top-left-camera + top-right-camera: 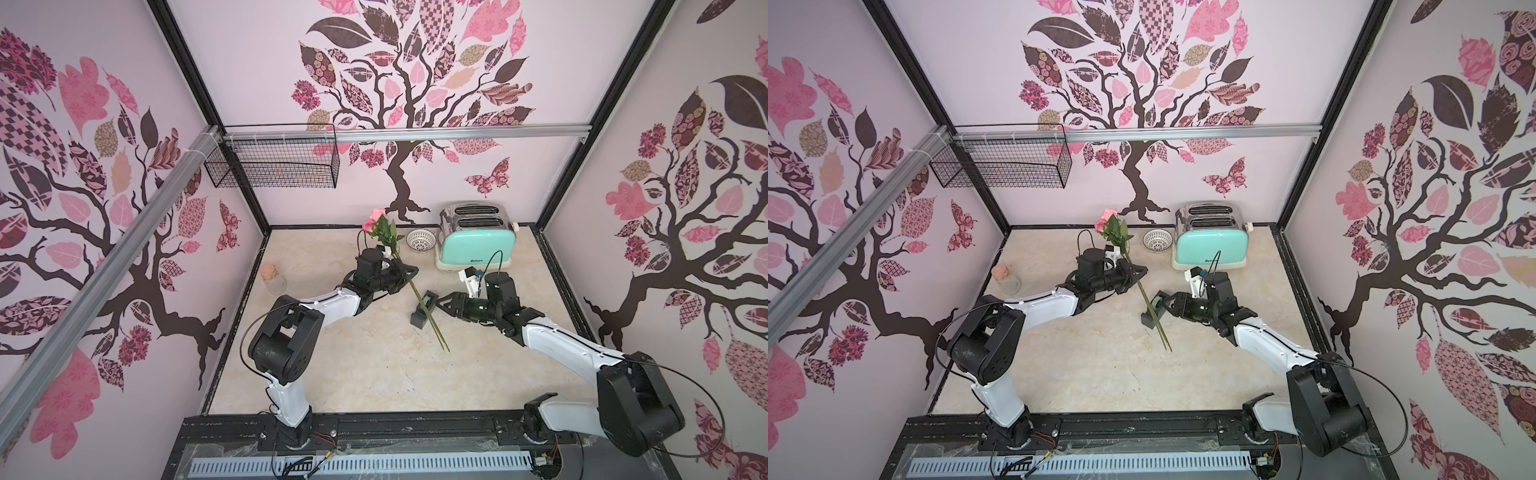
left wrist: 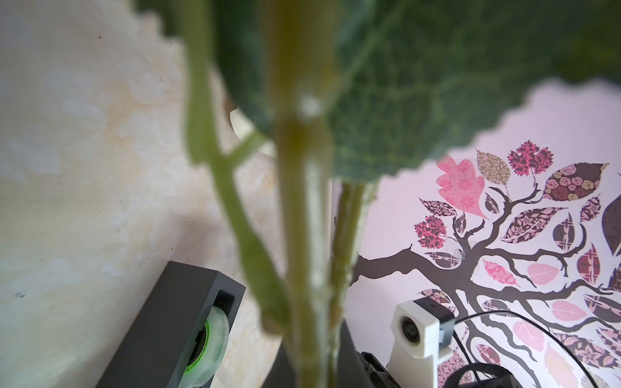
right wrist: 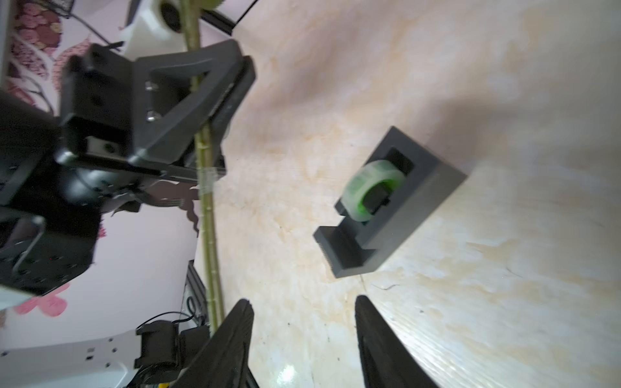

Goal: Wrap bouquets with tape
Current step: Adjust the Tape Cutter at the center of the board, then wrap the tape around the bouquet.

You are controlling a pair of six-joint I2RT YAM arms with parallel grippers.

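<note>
The left fingers [image 3: 228,97] clamped the bouquet [image 1: 386,230] to keep its stems bunched, while the right fingers [image 3: 232,339] stood apart by the tape [image 3: 373,191], maybe to pull some

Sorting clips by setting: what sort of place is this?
Likely a staged robot test booth, not a real kitchen: wallpapered walls inside a metal frame, a mint toaster on a marble-look tabletop.

L hand [image 1: 409,271] clamped, R hand [image 3: 302,304] parted.
</note>
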